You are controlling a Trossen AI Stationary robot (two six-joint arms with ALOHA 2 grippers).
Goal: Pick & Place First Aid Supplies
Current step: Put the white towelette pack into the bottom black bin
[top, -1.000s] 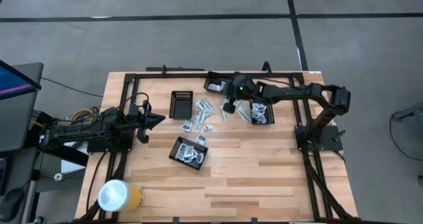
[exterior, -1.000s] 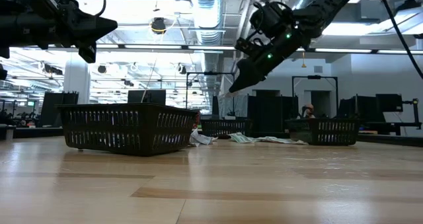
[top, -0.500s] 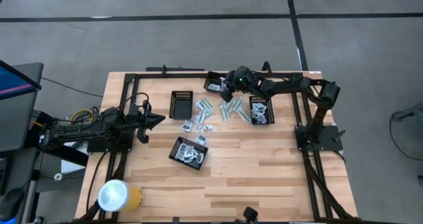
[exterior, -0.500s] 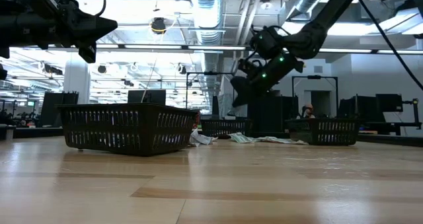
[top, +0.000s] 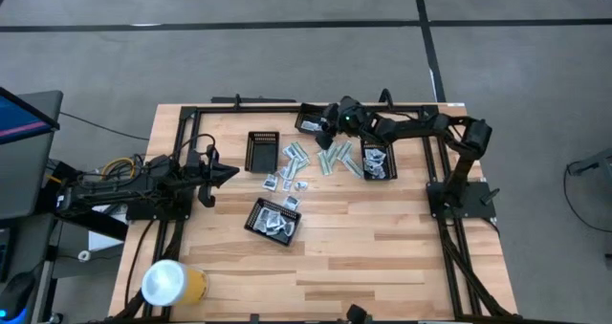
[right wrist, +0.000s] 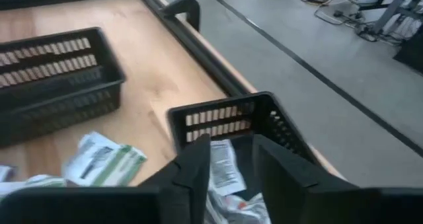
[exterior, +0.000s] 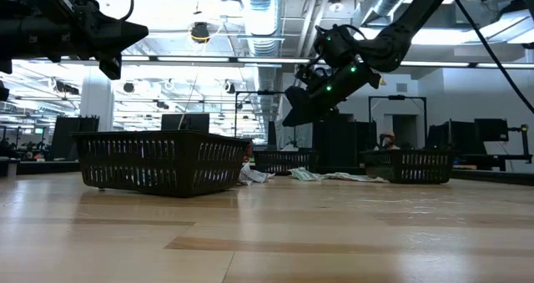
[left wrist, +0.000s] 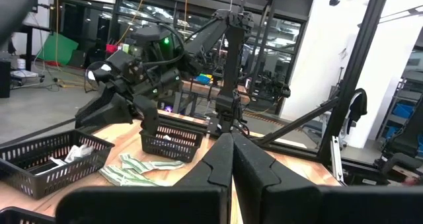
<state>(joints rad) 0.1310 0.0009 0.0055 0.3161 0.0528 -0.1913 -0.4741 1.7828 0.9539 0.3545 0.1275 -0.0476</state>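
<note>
While the left gripper (top: pixel 212 176) hung parked at the table's (top: pixel 382 257) 9 o'clock edge, fingers pressed together and holding nothing, we judged it was simply kept out of the work.

Nearest us, at 7 o'clock, stood a yellow-and-white cup (top: pixel 172 284). Next came the near mesh tray (top: pixel 256 226), already holding several sachets (top: pixel 275 221). Beyond it, around the centre, loose sachets (top: pixel 290 176) and pale green-white strips (top: pixel 335 158) lay on the bare wood, not yet sorted, with a mesh tray (top: pixel 262 140) to their 9 o'clock and another (top: pixel 379 148), holding packets, to their 3 o'clock.

Farthest off, at 12 o'clock, the right gripper (top: pixel 328 121) hovered over the far mesh tray (right wrist: pixel 218 117). Its fingers stood apart, and a white packet (right wrist: pixel 223 164) showed between them, down inside the tray. We read this as a release, the arm stretched far so the packet would land inside the walls.

Compared with a second ago, the right gripper had left the strips, where it hung shut, crossed to the far tray and parted its fingers. The left arm had not stirred.
</note>
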